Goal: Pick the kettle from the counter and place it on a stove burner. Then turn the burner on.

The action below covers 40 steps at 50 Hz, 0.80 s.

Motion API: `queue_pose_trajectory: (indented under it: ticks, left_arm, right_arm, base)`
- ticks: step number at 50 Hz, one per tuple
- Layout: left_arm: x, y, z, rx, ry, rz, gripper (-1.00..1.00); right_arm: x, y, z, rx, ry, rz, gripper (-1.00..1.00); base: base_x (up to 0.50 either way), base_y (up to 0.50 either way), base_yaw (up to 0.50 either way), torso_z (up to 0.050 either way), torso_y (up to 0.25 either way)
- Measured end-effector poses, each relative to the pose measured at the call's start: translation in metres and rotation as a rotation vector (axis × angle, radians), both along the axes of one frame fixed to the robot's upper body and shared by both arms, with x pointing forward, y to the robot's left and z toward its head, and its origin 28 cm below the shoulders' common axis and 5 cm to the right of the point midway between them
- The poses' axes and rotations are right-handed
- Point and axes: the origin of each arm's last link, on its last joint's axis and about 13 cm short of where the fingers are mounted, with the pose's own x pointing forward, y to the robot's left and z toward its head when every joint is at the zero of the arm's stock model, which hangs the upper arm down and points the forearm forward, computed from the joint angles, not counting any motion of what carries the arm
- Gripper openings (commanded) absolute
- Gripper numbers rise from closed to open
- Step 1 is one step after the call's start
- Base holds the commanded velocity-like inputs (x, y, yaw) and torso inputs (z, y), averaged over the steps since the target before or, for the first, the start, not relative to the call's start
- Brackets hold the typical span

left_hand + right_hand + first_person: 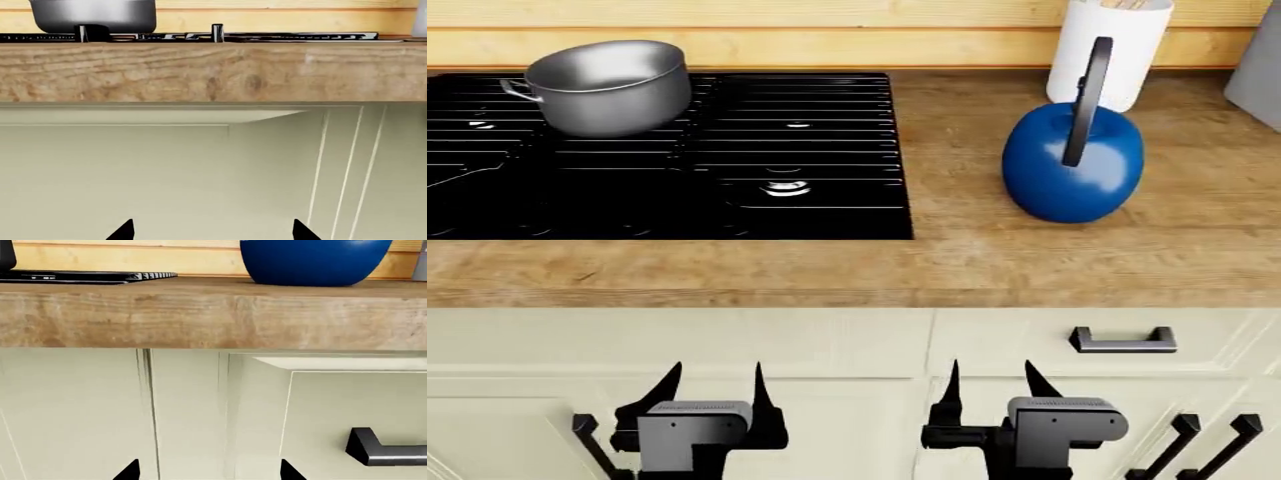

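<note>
The blue kettle (1072, 163) with its tall black handle stands on the wood counter (1028, 255), right of the black stove; its lower body shows in the right wrist view (313, 261). The nearest burner (785, 187) lies in the stove's front right part. My left gripper (714, 382) is open and empty, low in front of the cabinets below the stove. My right gripper (993, 378) is open and empty, low in front of the cabinets, below and left of the kettle. The counter's front edge crosses the upper part of the left wrist view (213, 72).
A grey steel pot (607, 85) sits on the stove's back left grate. A white utensil jar (1108, 50) stands behind the kettle. A drawer with a black handle (1121, 340) is right of my right gripper. A grey object (1261, 60) is at the far right.
</note>
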Motion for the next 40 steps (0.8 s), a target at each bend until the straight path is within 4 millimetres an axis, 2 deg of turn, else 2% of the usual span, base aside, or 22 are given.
queue_pose_trajectory:
  ticks: [8,18,40]
  left_arm:
    - [0.0001,0.0000,0.0004,-0.003,-0.001,0.000,1.00]
    - [-0.0005,-0.0001,0.0015,-0.015,-0.009,0.000,1.00]
    - [-0.0021,0.0005,0.0049,-0.057,-0.043,-0.013,1.00]
  right_arm:
    - [0.0002,0.0000,0.0000,0.000,0.001,-0.001,1.00]
    - [0.0004,-0.0003,-0.0002,-0.006,0.002,-0.001,1.00]
    - [0.0014,-0.0009,-0.0018,-0.003,0.001,0.000,1.00]
  base:
    - [0.00,-0.36,0.00,0.000,0.000]
    - [0.00,0.00,0.00,0.000,0.000]
    - [0.00,0.00,0.00,0.049,0.000]
